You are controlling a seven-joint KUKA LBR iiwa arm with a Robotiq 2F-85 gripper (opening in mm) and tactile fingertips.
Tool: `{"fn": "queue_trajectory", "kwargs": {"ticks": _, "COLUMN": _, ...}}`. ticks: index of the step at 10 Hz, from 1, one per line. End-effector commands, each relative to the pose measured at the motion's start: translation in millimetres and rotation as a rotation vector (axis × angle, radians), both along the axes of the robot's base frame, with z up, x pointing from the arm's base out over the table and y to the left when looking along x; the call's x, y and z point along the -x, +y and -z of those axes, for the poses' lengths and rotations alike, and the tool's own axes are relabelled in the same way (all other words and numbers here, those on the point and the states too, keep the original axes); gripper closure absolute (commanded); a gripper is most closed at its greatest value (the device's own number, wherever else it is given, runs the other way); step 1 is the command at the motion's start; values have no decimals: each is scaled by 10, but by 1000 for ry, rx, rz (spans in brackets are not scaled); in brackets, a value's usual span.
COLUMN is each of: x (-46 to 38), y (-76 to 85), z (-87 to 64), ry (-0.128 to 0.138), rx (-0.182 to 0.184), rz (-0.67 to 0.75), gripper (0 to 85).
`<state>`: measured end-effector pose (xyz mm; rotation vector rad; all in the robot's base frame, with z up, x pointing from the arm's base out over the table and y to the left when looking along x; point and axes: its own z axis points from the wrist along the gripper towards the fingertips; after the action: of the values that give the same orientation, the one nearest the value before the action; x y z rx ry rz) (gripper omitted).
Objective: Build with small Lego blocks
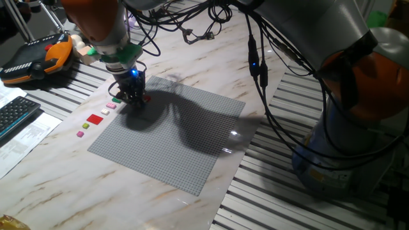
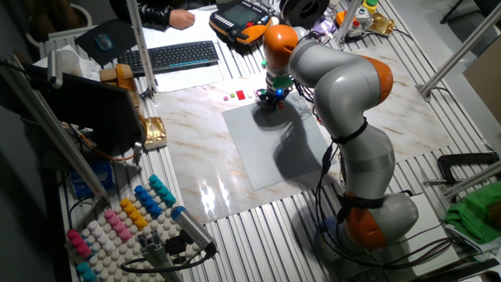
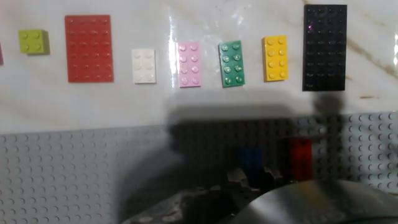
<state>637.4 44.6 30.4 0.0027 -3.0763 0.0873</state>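
The tool (image 1: pixel 132 97), grip unclear, hangs over the baseplate (image 1: pixel 185 137) edge beside the loose blocks (image 3: pixel 189 64).

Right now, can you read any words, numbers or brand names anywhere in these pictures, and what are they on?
None can be read.
Keyboard: key legends too small.
Papers: print blurred.
Pendant: markings too small.
Lego blocks and baseplate: plain studs, no legible lettering.
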Motion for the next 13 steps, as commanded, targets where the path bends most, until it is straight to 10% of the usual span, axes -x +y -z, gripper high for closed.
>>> {"fn": "queue_trajectory", "kwargs": {"ticks": 1, "x": -1, "y": 4, "z": -4, "ry": -2, "rx": 0, "rz": 0, "gripper": 673}}
{"fn": "queue_trajectory", "kwargs": {"ticks": 13, "x": -32, "y": -45, "z": -12, "ry": -6, "rx": 2, "rz": 4, "gripper": 673}}
